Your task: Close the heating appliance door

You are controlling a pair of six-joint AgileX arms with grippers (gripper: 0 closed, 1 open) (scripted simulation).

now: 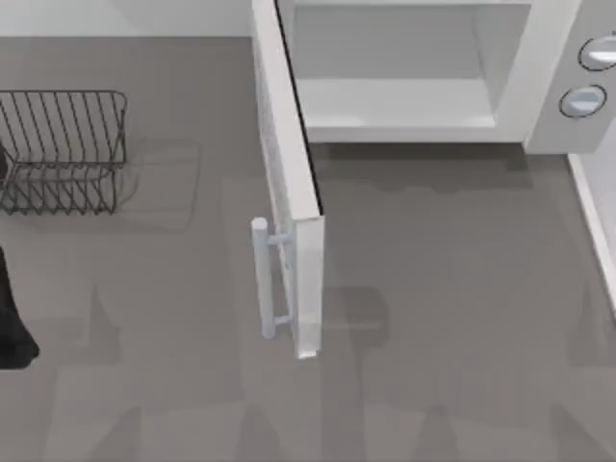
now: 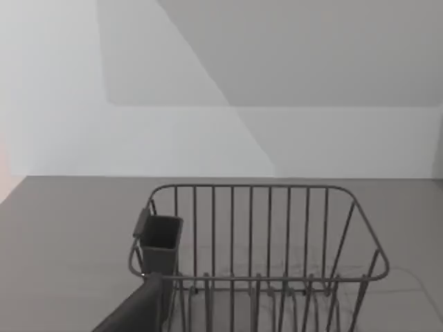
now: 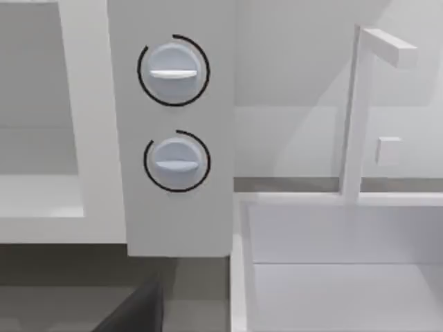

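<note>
Standing wide open, the door (image 1: 289,173) juts from the heating appliance (image 1: 539,58).

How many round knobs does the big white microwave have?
2. Both round grey-blue knobs sit on the white boxy microwave's control panel, right of the cavity: upper knob directly above the lower knob.

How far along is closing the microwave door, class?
Nothing looks done yet: the door stands wide open, swung out from the microwave, its cavity exposed. Nothing is in hand; the handle is untouched. The left arm sits at the table's left edge. The whole push remains.
</note>
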